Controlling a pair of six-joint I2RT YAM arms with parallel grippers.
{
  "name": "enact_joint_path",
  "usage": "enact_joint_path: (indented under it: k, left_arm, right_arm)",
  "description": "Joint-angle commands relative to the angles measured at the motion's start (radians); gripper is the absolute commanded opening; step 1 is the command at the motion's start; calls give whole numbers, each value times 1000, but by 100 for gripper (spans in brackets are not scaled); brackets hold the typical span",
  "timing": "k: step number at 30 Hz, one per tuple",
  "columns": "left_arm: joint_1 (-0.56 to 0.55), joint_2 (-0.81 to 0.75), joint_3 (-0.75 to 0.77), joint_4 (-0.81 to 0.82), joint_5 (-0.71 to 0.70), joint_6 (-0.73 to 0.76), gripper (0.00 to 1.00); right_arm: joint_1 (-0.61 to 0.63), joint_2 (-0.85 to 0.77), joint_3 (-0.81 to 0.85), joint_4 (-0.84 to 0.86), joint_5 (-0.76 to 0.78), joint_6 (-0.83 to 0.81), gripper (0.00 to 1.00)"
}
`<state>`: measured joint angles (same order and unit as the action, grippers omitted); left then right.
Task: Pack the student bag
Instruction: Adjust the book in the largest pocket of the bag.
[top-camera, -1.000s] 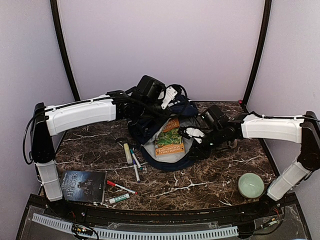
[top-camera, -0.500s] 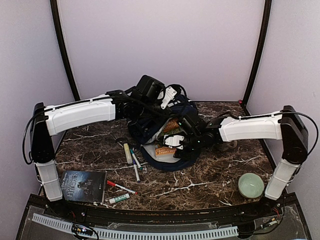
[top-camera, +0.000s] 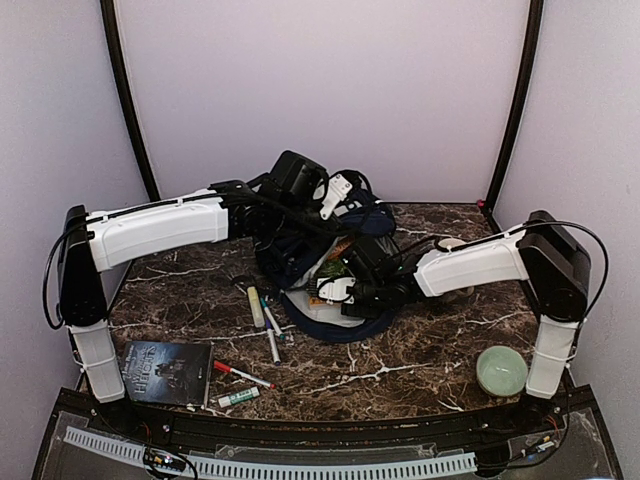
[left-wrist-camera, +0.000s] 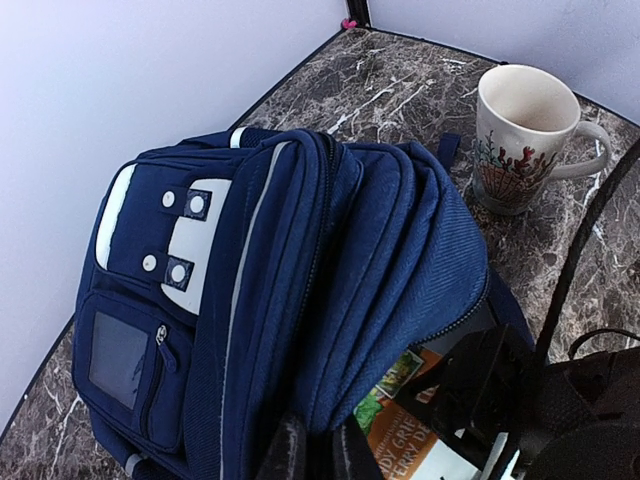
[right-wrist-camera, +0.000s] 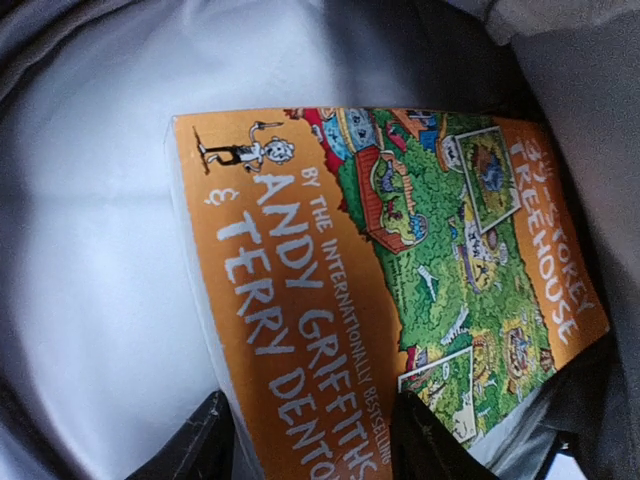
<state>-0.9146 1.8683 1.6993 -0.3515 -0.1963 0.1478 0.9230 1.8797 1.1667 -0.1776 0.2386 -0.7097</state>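
Gaping student bag (left-wrist-camera: 250, 300) around right hand (right-wrist-camera: 312, 445)

orange book (right-wrist-camera: 380, 290): lower end cut off by right wrist picture's bottom edge | top view: mostly hidden beneath right pincer (top-camera: 318, 293) inside student bag (top-camera: 285, 262) | dark book (top-camera: 165, 372) on tabletop (top-camera: 420, 350): cover lettering too small to read
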Motion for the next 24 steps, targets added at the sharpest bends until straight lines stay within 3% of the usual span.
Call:
enact_joint_path:
  k: [1, 14, 24]
  left_arm:
    - [6, -96, -6, 66, 21, 19, 0]
    - [6, -110, -30, 75, 75, -2, 0]
    - [6, -101, -49, 40, 48, -29, 1]
  right_arm:
    - [-3, 50, -33, 285, 181, -146, 52]
    - [-51, 196, 71, 522, 280, -203, 48]
    - [-28, 58, -6, 348, 208, -83, 51]
